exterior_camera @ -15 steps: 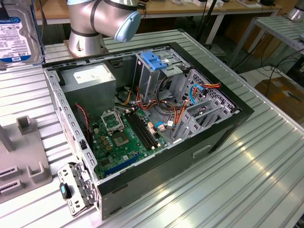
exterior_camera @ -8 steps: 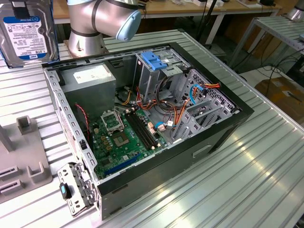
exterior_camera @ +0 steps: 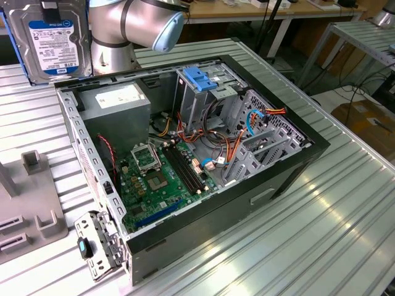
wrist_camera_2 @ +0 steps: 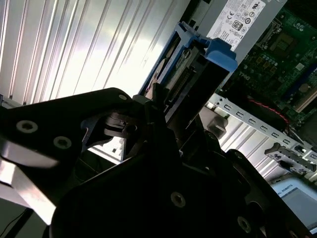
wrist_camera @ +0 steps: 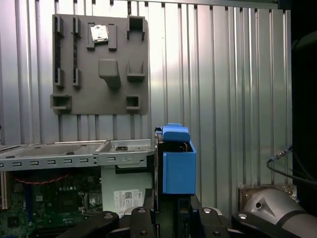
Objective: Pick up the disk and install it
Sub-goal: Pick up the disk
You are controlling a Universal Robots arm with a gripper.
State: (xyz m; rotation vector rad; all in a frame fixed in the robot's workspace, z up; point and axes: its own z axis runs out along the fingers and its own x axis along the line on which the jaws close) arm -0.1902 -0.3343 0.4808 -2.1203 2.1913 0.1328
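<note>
Over the ribbed metal table [exterior_camera: 345,234], the gripper [wrist_camera_2: 156,106] holds the disk [exterior_camera: 52,40], jaws clamped on it, beside the open computer case [exterior_camera: 247,203].

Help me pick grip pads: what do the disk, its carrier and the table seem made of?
The carrier looks like moulded plastic, matte, uniformly blue. The disk has a silvery casing, likely metal. The table is ribbed, shiny metal, perhaps aluminium.

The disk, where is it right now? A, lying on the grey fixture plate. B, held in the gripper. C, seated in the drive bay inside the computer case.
B: in the first wrist view the disk stands edge-on, clamped in the gripper, and the exterior view shows it outside the computer case, not in a bay.
</note>
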